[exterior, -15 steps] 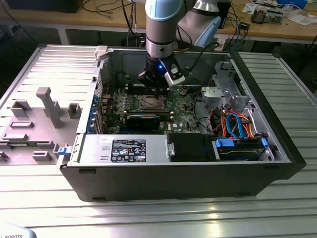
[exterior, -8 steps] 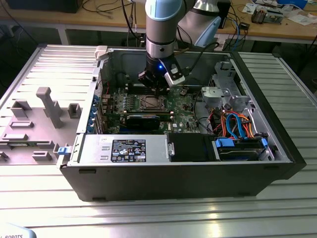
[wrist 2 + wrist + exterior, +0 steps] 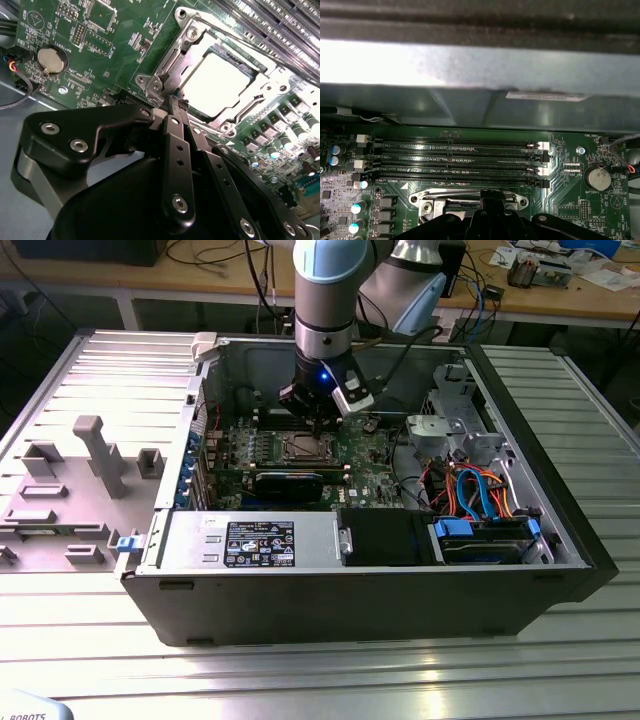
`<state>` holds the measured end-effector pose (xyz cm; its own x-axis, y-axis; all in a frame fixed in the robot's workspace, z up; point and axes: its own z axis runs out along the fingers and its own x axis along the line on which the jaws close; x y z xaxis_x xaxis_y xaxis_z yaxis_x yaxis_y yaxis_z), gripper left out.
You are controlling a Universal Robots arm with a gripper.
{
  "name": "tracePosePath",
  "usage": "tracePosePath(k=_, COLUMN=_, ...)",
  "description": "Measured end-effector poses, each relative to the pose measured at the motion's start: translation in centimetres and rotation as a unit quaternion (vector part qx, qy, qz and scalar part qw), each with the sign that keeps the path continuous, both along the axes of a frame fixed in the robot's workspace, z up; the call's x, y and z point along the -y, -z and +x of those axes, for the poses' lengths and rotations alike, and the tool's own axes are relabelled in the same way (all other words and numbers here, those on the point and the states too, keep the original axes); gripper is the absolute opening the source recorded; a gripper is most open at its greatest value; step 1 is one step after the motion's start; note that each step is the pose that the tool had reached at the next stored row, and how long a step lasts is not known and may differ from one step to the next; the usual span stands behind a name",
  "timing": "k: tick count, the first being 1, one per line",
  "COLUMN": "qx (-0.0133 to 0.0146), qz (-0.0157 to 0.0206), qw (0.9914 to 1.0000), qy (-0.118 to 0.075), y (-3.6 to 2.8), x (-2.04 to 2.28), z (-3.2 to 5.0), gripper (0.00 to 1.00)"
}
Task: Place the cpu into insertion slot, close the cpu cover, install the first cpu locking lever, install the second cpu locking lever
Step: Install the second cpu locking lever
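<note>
arm: a universal robots arm reaches down into an open computer case (image 3: 560, 540) lying on a ribbed metal table (image 3: 320, 660), its gripper (image 3: 318, 422) low over the green motherboard (image 3: 375, 455) in the exterior view.
gripper: in the second wrist view the black fingers (image 3: 176, 150) are drawn together to a narrow tip (image 3: 173, 102) with no gap visible between them; that tip sits at the socket's corner, against a thin metal locking lever (image 3: 167, 75). whether the tip pinches the lever or only presses on it cannot be told.
cpu: the cpu (image 3: 220, 82) lies flat in the insertion slot (image 3: 187, 45), its pale metal top showing through the window.
cpu cover: the cpu cover (image 3: 260, 92) lies down flat around the chip.
socket, exterior view: the insertion slot (image 3: 307, 447) sits directly under the gripper, near the board's middle.
memory slots: long black memory slots (image 3: 460, 160) run just beside the socket in the first wrist view.
battery: a round coin battery (image 3: 51, 60) sits on the board, well apart from the socket.
table, exterior view's left: grey plastic fixtures (image 3: 95, 455) stand beside the case.
</note>
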<state>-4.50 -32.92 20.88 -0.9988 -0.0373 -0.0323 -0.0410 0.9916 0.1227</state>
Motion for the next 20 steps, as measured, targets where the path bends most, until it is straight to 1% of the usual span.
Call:
tracePosePath(k=1, qx=0.0, qz=0.0, qw=1.0, qy=0.0, y=0.0, x=0.06, z=0.0, gripper=0.11)
tracePosePath(k=9, qx=0.0, qz=0.0, qw=1.0, qy=0.0, y=0.0, x=0.09, z=0.0, gripper=0.11)
tracePosePath(k=10, qx=-0.0001, qz=-0.0001, qw=1.0, qy=0.0, y=-0.01, x=0.16, z=0.0, gripper=0.11)
tracePosePath(k=12, qx=0.0, qz=0.0, qw=1.0, qy=0.0, y=0.0, x=0.49, z=0.0, gripper=0.11)
tracePosePath(k=14, qx=0.0, qz=-0.0001, qw=1.0, qy=0.0, y=-0.01, x=0.61, z=0.0, gripper=0.11)
tracePosePath(k=15, qx=-0.0001, qz=-0.0001, qw=1.0, qy=0.0, y=-0.12, x=0.61, z=0.0, gripper=0.11)
tracePosePath(k=17, qx=0.0, qz=-0.0001, qw=1.0, qy=0.0, y=-0.6, x=0.61, z=0.0, gripper=0.11)
tracePosePath(k=20, qx=-0.0002, qz=-0.0003, qw=1.0, qy=0.0, y=-1.44, x=0.61, z=0.0, gripper=0.11)
